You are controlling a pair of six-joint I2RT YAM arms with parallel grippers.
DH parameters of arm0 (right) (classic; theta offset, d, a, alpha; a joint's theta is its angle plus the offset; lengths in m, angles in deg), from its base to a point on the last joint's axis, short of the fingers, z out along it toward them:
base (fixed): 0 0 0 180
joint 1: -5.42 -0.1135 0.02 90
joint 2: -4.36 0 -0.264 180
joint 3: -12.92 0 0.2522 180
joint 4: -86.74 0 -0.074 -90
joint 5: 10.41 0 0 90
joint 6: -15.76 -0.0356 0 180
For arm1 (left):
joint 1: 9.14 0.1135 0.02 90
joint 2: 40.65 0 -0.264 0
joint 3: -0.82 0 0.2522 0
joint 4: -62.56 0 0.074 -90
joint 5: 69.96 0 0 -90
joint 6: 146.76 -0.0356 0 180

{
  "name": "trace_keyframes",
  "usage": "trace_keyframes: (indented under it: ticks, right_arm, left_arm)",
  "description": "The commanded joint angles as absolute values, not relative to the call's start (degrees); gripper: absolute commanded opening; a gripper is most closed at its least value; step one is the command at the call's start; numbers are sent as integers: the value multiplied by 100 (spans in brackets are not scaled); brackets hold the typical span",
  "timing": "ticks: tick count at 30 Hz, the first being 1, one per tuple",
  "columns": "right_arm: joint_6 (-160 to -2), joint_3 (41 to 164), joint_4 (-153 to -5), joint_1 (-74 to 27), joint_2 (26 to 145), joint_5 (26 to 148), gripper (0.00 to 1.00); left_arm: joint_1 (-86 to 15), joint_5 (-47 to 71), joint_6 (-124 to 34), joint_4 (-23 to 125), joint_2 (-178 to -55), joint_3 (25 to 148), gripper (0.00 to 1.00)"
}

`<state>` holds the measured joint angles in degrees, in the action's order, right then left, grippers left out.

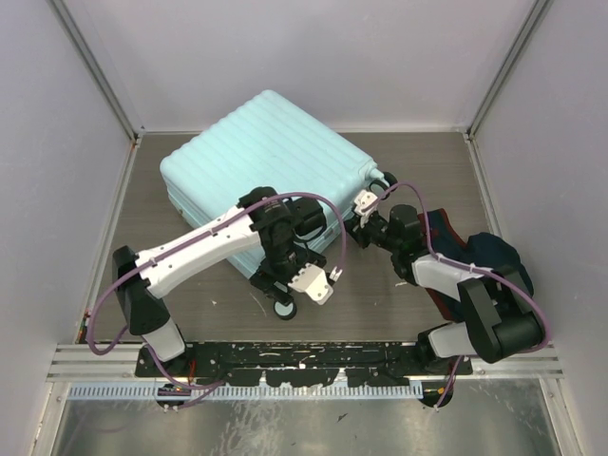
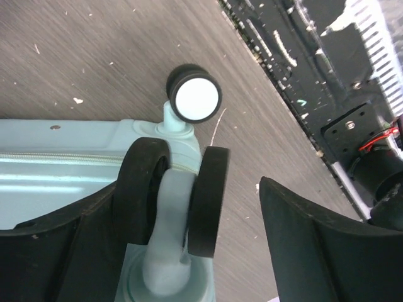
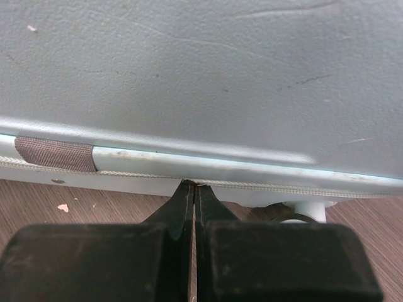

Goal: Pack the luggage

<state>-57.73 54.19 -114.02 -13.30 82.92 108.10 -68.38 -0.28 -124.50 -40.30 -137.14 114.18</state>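
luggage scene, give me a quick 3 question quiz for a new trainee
1. What sits between the fingers of the left hand? A) a wheel of the luggage B) a folded shirt C) a loose strap
2. True or false: the right hand is wide open.
3. Fill in: the right hand's tips meet the luggage at its ____ seam.
Key: 1 A; 2 false; 3 zipper.
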Motion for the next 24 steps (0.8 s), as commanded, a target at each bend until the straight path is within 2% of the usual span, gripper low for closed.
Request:
trace_keyframes:
  ticks: [1, 14, 24]
  right_arm:
    - [-5344, 5447, -12097, -1020, 8086, 10241, 1]
    - [-4797, 5433, -12199, 501, 8084, 11069, 1]
    - [-4971, 5871, -13534, 1419, 9079, 10995, 1]
  left_arm:
    - [-6842, 238, -12758, -4225, -13370, 11117, 73]
    - [-6757, 523, -13075, -4818, -12954, 10529, 33]
    - [-6750, 592, -13255, -5224, -12967, 10373, 20]
